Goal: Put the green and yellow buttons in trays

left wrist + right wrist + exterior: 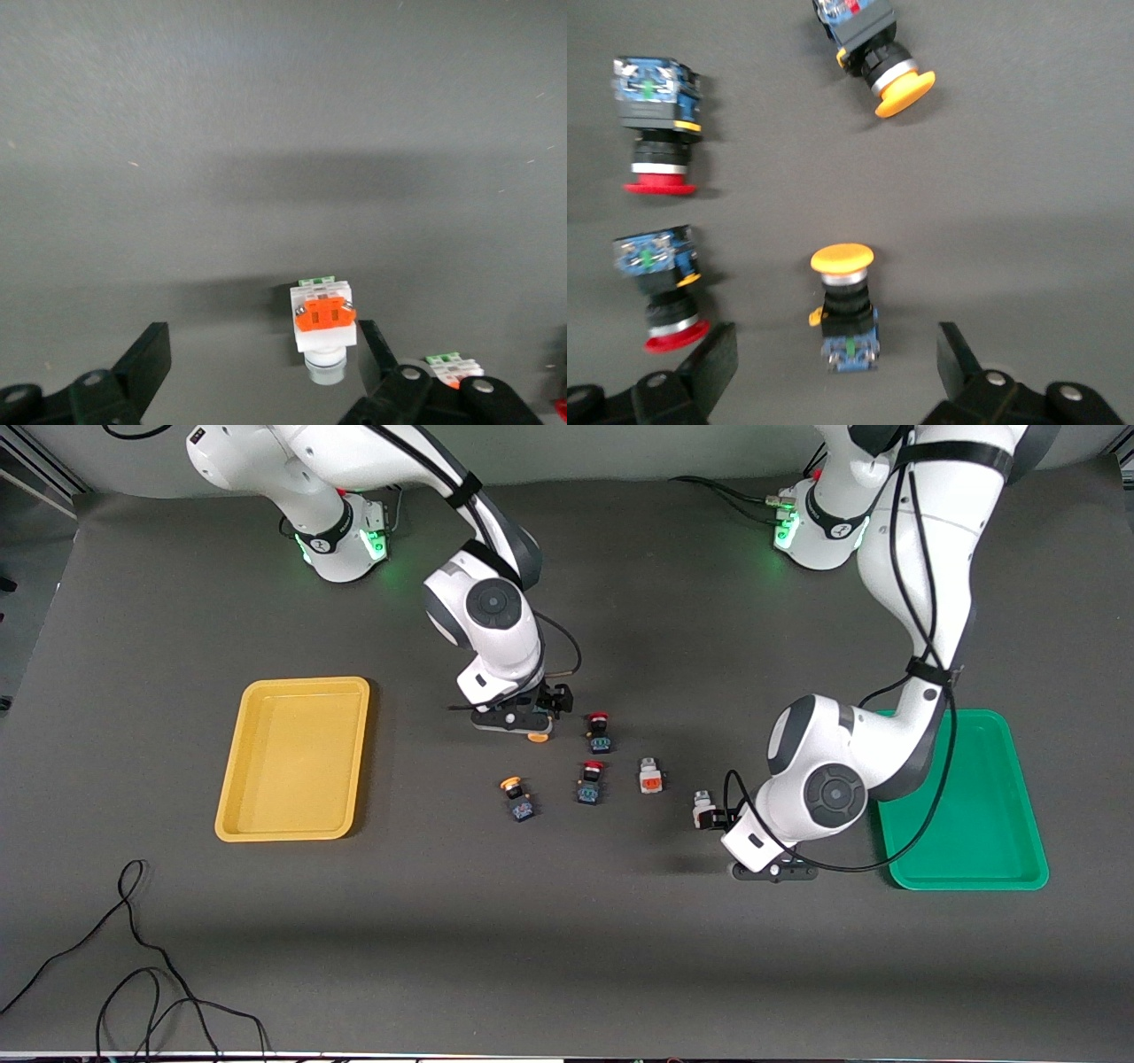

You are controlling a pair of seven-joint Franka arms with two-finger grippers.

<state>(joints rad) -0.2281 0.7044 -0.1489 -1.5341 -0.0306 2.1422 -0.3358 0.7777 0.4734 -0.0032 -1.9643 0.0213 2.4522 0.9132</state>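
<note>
My right gripper (536,717) is open, its fingers on either side of a black-bodied yellow-capped button (846,310) that lies on the mat; only its cap (537,736) shows in the front view. The second yellow-capped button (516,797) lies nearer the front camera and also shows in the right wrist view (877,53). My left gripper (714,816) is open around a white button with an orange face (324,323), which sits close to one finger. The other white button (650,777) lies beside it. The yellow tray (306,683) and the green tray (974,824) hold nothing.
Two black-bodied red-capped buttons (599,731) (591,779) lie between the yellow-capped and white ones. Black cables (133,957) trail on the mat near the front edge at the right arm's end.
</note>
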